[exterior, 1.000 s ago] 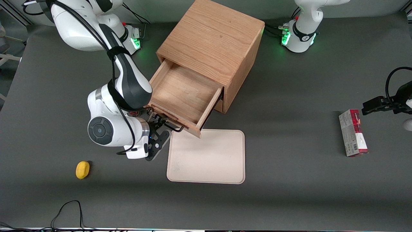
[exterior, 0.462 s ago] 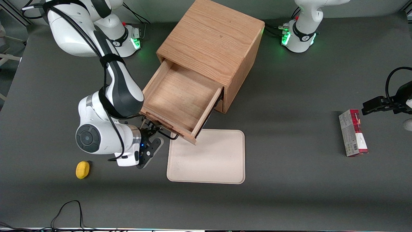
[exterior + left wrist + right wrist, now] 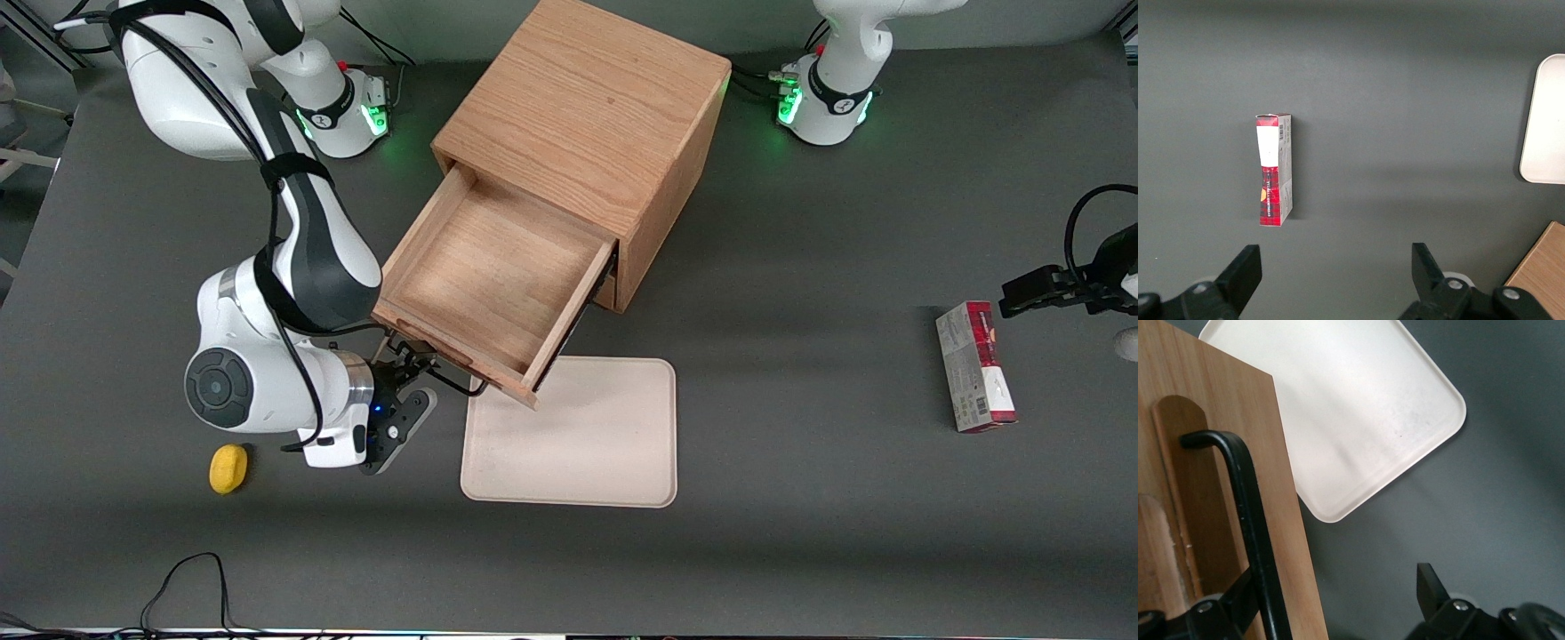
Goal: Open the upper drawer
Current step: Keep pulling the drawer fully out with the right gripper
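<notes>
The upper drawer [image 3: 493, 284] stands pulled well out of the cabinet [image 3: 587, 124], its front corner over the tray [image 3: 578, 436]; the gripper [image 3: 411, 364] sits at the drawer's front, at the handle [image 3: 1248, 520]. The wrist view shows the black bar running between the fingers [image 3: 1238, 603], which stand wide apart. The front view alone shows a lemon [image 3: 228, 468] near the gripper; a box [image 3: 974, 366] lies toward the parked arm's end.

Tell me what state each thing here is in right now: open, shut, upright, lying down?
Upper drawer of the light oak cabinet: pulled well out, nothing inside.
Gripper: open, at the drawer's black bar handle.
Beige rectangular tray: flat, nothing on it.
Red and white carton: lying on its side.
Small yellow object: resting on the table.
</notes>
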